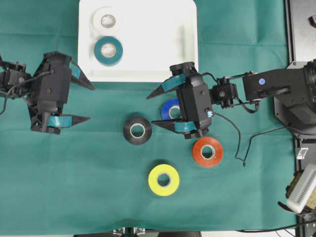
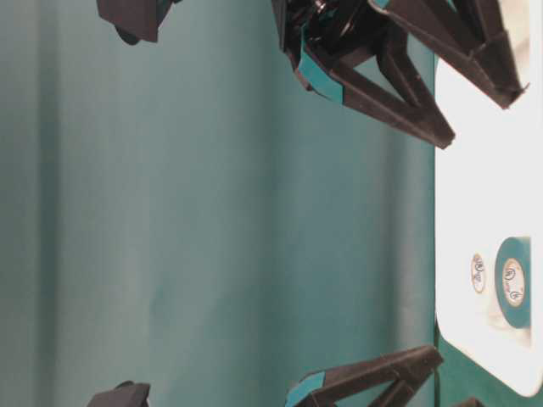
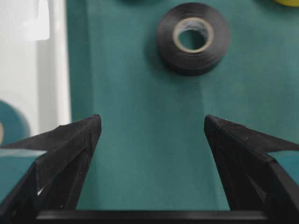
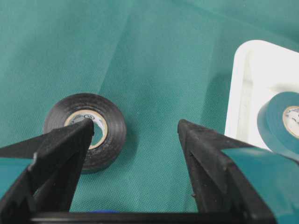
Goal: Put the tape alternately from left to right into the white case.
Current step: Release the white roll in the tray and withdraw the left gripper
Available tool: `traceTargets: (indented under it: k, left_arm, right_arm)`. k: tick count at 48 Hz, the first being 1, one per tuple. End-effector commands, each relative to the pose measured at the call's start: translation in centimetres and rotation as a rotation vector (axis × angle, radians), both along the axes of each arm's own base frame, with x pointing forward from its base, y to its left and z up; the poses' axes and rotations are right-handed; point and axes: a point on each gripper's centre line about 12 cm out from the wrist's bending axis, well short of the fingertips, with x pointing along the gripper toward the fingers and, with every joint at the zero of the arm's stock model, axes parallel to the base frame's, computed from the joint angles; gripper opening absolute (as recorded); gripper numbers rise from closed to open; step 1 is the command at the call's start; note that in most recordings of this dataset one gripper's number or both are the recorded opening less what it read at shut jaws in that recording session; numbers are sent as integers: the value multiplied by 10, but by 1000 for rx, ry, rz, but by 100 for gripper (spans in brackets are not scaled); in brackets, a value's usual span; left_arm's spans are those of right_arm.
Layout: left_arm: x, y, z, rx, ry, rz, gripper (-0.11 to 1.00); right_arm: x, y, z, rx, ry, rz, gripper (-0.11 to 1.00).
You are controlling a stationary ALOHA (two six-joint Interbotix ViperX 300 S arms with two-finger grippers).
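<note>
The white case (image 1: 190,49) lies at the top middle and holds a white tape (image 1: 107,20) and a teal tape (image 1: 108,51). On the green cloth lie a black tape (image 1: 138,130), a red one (image 1: 207,151) and a yellow one (image 1: 164,179). A blue tape (image 1: 170,107) is partly hidden under my right gripper (image 1: 150,110), which stands open above the cloth and holds nothing. In the right wrist view the black tape (image 4: 110,126) sits just beyond the left fingertip. My left gripper (image 1: 91,103) is open and empty, left of the case's near corner, facing the black tape (image 3: 193,38).
The green cloth covers the table. The right arm's base (image 1: 296,94) and a loose cable (image 1: 242,143) lie at the right. A pale device (image 1: 303,190) sits at the right edge. The case's rim (image 3: 58,70) runs beside my left gripper's left finger.
</note>
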Motion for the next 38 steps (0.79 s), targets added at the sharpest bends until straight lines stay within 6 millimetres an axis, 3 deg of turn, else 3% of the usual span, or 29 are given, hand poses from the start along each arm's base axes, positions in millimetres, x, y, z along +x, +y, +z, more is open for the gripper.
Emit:
traceTargets:
  k: [1, 38]
  left_arm:
    - [1, -5, 10, -7, -36, -13, 60]
    - [2, -8, 8, -8, -36, -22, 60]
  right_arm:
    - [4, 1, 10, 7, -32, -1, 74]
    - [3, 1, 9, 6, -27, 1, 74]
